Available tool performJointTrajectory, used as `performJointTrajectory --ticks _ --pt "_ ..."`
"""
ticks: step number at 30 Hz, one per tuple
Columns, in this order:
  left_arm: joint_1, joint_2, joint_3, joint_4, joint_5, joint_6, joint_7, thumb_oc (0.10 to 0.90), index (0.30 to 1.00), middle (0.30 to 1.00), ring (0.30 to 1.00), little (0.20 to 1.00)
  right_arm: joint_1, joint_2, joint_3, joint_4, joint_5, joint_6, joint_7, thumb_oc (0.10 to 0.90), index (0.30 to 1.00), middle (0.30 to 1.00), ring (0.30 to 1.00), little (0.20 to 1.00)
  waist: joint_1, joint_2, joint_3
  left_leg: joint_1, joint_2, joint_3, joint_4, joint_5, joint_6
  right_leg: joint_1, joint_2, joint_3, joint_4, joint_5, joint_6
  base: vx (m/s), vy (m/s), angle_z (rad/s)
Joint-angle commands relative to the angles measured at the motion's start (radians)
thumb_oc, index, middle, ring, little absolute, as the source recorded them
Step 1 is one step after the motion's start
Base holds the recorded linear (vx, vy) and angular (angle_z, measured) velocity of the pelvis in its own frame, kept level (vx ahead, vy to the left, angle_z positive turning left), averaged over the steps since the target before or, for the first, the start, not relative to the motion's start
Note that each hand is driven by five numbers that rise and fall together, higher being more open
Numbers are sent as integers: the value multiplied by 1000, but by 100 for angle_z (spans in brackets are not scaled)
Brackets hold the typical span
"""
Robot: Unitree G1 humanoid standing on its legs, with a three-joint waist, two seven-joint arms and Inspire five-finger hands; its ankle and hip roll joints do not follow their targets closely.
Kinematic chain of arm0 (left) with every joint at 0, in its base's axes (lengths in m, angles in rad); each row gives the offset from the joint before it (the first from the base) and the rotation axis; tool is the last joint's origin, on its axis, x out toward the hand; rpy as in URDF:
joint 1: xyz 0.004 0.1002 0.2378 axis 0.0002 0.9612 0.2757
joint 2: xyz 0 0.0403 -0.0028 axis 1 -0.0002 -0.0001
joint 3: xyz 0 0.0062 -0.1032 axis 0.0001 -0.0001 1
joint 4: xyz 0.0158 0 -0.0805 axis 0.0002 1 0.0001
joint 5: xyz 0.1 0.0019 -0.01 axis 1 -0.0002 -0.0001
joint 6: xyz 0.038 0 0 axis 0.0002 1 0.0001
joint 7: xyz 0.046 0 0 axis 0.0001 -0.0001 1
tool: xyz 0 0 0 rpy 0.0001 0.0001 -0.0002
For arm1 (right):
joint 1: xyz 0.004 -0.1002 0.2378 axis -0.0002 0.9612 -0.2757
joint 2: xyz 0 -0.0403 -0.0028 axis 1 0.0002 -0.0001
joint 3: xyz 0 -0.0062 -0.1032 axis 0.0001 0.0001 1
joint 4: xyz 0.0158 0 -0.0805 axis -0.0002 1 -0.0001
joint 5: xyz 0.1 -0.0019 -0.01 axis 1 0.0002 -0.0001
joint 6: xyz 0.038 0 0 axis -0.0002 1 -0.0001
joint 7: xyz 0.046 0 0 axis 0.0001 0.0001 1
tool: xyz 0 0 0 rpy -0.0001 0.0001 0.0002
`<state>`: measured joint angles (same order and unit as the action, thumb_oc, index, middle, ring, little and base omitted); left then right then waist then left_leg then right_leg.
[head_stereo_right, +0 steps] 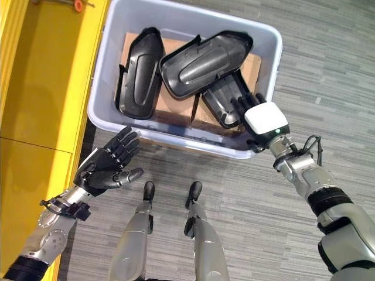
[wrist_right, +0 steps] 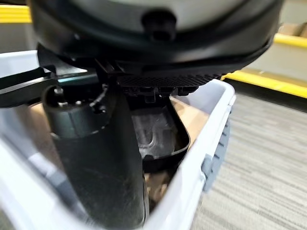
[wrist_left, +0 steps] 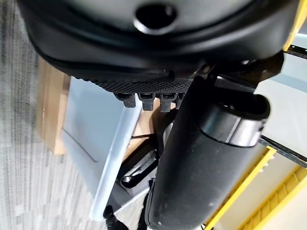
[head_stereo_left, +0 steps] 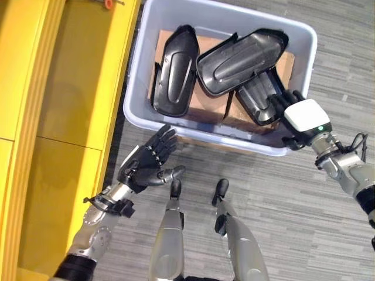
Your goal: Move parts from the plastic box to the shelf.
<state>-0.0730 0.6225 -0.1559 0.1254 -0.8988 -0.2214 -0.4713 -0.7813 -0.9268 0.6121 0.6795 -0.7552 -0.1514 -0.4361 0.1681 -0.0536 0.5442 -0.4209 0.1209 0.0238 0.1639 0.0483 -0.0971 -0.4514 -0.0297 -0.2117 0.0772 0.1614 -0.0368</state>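
A pale plastic box (head_stereo_left: 136, 70) stands on a cardboard box, with three black moulded parts on cardboard inside it. One part (head_stereo_left: 174, 70) lies on the left, a second (head_stereo_left: 240, 58) lies across the middle, and a third (head_stereo_left: 255, 96) sits partly under it at the near right. My right hand (head_stereo_left: 304, 114), with a white cover, is at the box's near right corner. Its straight fingers reach over the rim onto the third part (wrist_right: 158, 139). My left hand (head_stereo_left: 146, 164) hovers open and palm inward, outside the near left corner, holding nothing.
The yellow shelf (head_stereo_left: 64, 117) runs along the left, close to the box's left wall. A small orange object (head_stereo_left: 108, 4) lies at its far end. Grey carpet (head_stereo_left: 281, 205) lies in front of and to the right of the box.
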Motion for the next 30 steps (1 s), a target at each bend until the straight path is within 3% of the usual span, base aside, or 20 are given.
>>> performJointTrajectory --ticks 1,3,13,25,26,30 --pt "-7 2 22 -122 -30 -51 -38 900 1000 1000 1000 1000 -101 -69 -8 44 -27 116 -39 900 1000 1000 1000 1000 -7 19 -24 -84 19 4 59 -18 18 -12 -16 4 159 -201 67 -30 -42 -1" --pt "-17 1 19 -115 -31 -47 -50 900 1000 1000 1000 1000 -143 -61 10 68 -28 149 -34 900 1000 1000 1000 1000 -4 26 -24 -111 16 1 67 -16 19 -40 -20 -2 171 -200 66 -15 -20 0" --pt "-24 -6 23 -106 -28 -40 -64 900 1000 1000 1000 1000 -203 -46 59 109 -46 175 20 900 1000 1000 1000 1000 3 47 -24 -193 6 -8 92 -7 23 -130 -28 -12 222 -204 63 -2 -3 0" --pt "-54 -4 6 -91 -33 -42 -53 900 1000 1000 1000 1000 -226 -1 85 190 -41 215 34 900 1000 1000 1000 1000 2 72 -24 -369 -4 -25 176 -8 38 -321 -48 -22 349 -213 59 -5 -32 4" --pt "-46 -3 3 -87 -32 -42 -57 900 1000 1000 1000 1000 -216 5 88 198 -41 218 31 900 1000 1000 1000 1000 4 75 -24 -353 -6 -27 185 -35 34 -308 -48 -15 364 -237 67 37 -64 4" --pt "-57 5 1 -78 -33 -39 -66 900 1000 1000 1000 1000 -221 10 87 233 -8 216 12 900 1000 1000 1000 1000 5 81 -24 -407 -8 -27 220 -41 39 -369 -61 -19 405 -240 67 5 -58 0"
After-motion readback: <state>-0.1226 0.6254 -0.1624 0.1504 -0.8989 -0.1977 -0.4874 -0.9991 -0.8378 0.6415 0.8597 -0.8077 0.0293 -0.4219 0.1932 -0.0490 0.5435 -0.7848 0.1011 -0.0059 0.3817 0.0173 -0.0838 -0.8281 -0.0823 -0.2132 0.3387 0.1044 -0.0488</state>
